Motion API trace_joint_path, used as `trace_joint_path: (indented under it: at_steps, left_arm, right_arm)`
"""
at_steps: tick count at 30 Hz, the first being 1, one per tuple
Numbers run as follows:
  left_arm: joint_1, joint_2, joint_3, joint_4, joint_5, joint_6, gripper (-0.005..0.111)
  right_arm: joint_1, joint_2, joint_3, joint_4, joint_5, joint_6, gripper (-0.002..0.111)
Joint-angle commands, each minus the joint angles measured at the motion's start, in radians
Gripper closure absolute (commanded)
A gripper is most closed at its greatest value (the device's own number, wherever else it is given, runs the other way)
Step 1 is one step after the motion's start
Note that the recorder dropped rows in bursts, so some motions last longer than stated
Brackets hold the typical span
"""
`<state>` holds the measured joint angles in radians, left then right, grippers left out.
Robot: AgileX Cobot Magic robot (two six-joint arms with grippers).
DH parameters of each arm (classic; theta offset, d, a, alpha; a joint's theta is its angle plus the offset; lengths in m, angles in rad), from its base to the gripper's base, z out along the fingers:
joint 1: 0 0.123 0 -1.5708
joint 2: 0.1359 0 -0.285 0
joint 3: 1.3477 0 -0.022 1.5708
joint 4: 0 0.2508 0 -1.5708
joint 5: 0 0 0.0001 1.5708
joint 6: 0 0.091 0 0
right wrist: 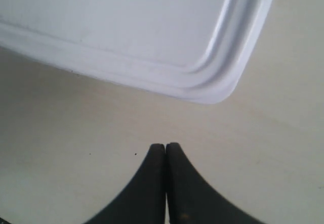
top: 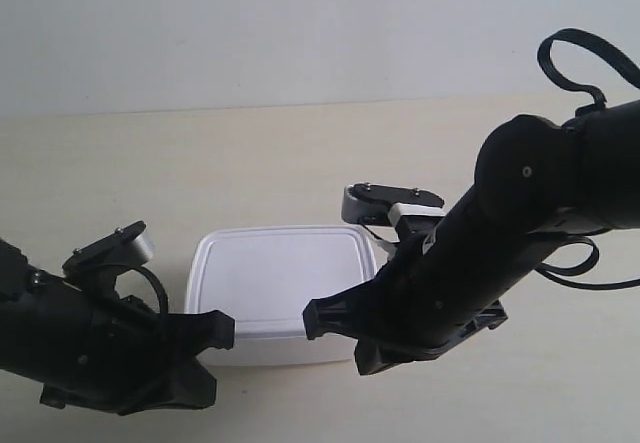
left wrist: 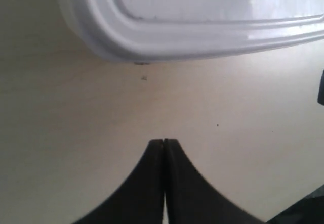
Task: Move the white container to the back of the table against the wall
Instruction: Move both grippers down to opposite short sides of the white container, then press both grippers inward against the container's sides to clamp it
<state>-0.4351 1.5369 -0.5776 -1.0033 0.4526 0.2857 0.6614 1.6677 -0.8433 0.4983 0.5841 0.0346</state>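
The white container (top: 280, 281) with its rimmed lid lies on the table (top: 250, 163), in the near half, well short of the wall (top: 300, 33). My left gripper (top: 218, 331) is shut and empty by the box's near left corner. In the left wrist view the tips (left wrist: 163, 141) point at the container (left wrist: 202, 11), with a strip of bare table between. My right gripper (top: 312, 318) is also shut and empty, at the box's near edge, right of its middle. The right wrist view has its tips (right wrist: 165, 145) a short way from the container (right wrist: 116, 27) near a rounded corner.
The right arm's bulk (top: 520, 223) and its looped cable (top: 575, 63) hang over the right part of the table and hide the box's near right corner. Bare table (top: 270, 153) lies between the box and the wall.
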Motion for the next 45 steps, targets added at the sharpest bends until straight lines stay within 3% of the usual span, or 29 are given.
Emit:
trace_joint_path:
  at_steps: [1, 16, 45]
  left_arm:
    - [-0.005, 0.022, -0.007, -0.039, -0.048, 0.056, 0.107]
    - [-0.005, 0.114, -0.079, -0.083, -0.056, 0.127, 0.107]
    - [-0.005, 0.116, -0.080, -0.081, -0.174, 0.132, 0.107]
  right_arm:
    - [0.001, 0.021, 0.004, 0.001, -0.017, -0.017, 0.108]
    - [0.001, 0.042, 0.004, 0.023, -0.047, -0.053, 0.108]
    - [0.001, 0.072, 0.004, 0.026, -0.135, -0.061, 0.108]
